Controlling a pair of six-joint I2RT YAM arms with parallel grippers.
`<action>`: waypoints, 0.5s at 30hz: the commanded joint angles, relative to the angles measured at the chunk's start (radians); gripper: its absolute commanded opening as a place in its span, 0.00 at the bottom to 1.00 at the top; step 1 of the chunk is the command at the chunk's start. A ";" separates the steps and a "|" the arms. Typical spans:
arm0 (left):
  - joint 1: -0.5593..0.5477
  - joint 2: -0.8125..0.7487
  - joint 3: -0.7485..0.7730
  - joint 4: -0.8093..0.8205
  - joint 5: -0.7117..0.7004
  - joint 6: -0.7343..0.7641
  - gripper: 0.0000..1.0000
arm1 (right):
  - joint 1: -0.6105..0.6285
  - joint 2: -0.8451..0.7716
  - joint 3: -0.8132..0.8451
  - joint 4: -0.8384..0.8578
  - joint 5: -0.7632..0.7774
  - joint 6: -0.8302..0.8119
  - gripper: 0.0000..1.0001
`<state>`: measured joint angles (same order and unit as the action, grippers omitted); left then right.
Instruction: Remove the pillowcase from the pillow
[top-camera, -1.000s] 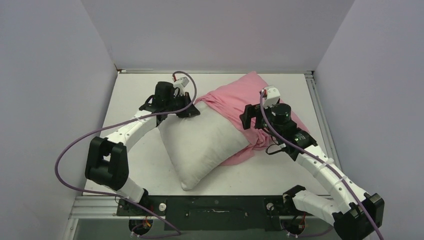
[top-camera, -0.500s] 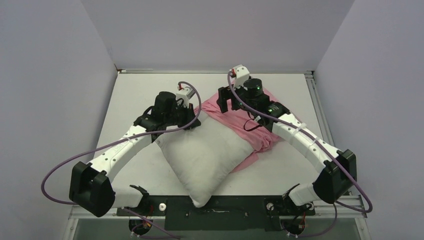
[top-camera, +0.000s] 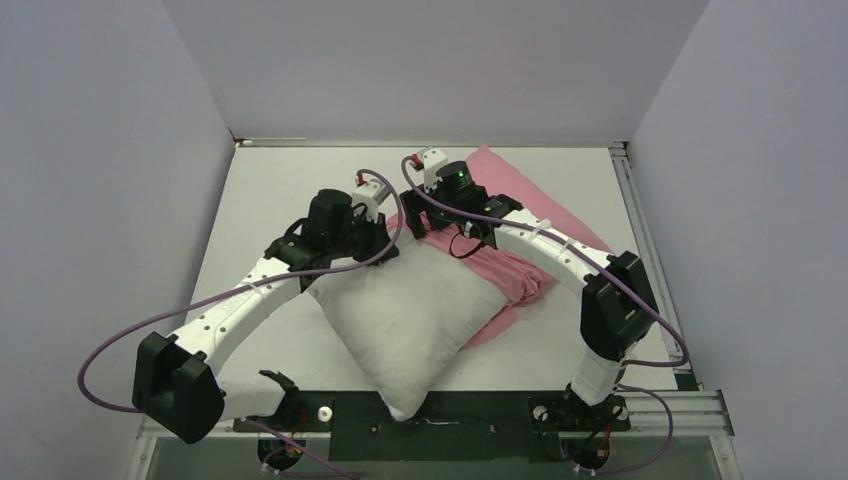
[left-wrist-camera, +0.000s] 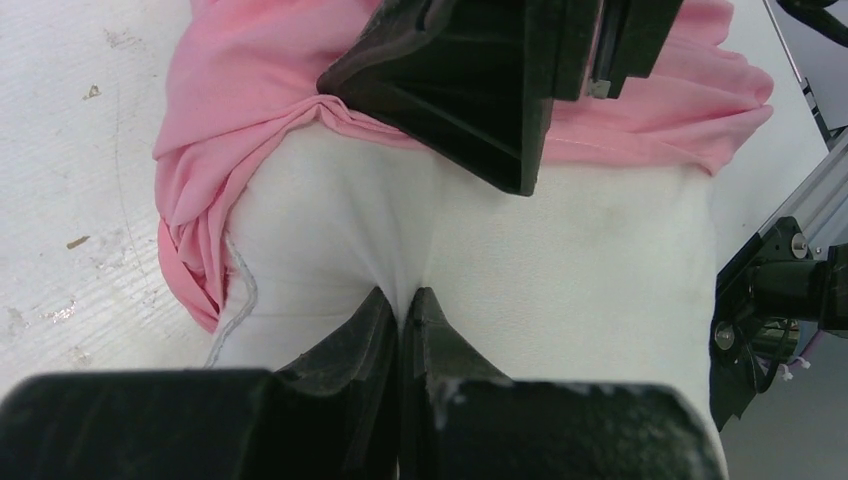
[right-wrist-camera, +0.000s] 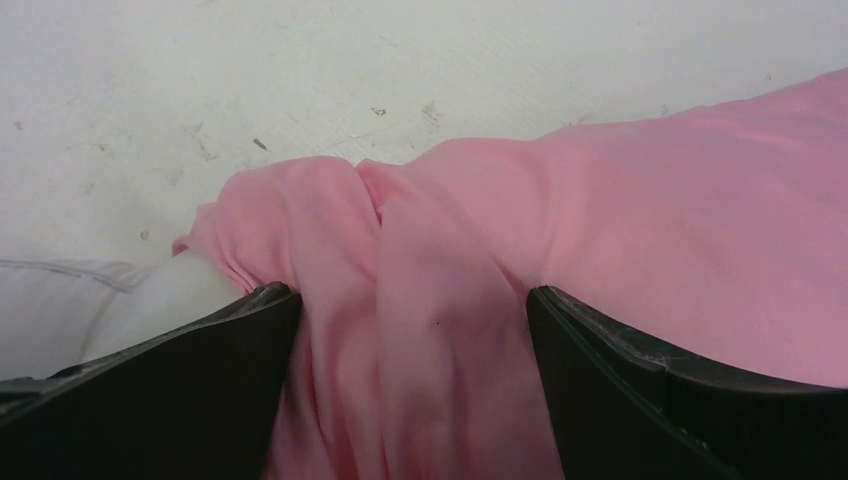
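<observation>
A: Left wrist view: left gripper (left-wrist-camera: 405, 305) is pinching a fold of the white pillow (left-wrist-camera: 560, 250), fingers pressed together.
B: Farther back, right gripper (right-wrist-camera: 410, 310) is straddling the bunched pillowcase (right-wrist-camera: 640, 210) covering the pillow's far end, fingers spread.
A: Risk?
B: Satin is looking slippery; a shallow bite could be sliding off. I'm counting one pillow, one pillowcase, two grippers.

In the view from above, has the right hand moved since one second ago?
Yes. The right hand has moved left across the table, away from the right rail, and now stands open over the pillowcase.
</observation>
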<state>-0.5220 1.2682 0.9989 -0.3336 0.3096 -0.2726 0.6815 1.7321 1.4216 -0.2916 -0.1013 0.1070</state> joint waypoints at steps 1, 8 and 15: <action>-0.007 -0.071 -0.005 -0.022 0.011 0.022 0.00 | -0.013 0.013 0.033 -0.027 0.048 -0.028 0.76; -0.004 -0.153 -0.010 -0.094 -0.042 0.031 0.00 | -0.068 -0.032 0.014 -0.035 0.130 -0.032 0.15; 0.010 -0.275 0.014 -0.202 -0.110 0.035 0.00 | -0.177 -0.118 0.004 -0.038 0.232 -0.019 0.05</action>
<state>-0.5247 1.1065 0.9745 -0.4477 0.2409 -0.2596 0.6109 1.7172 1.4235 -0.3187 -0.0475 0.0948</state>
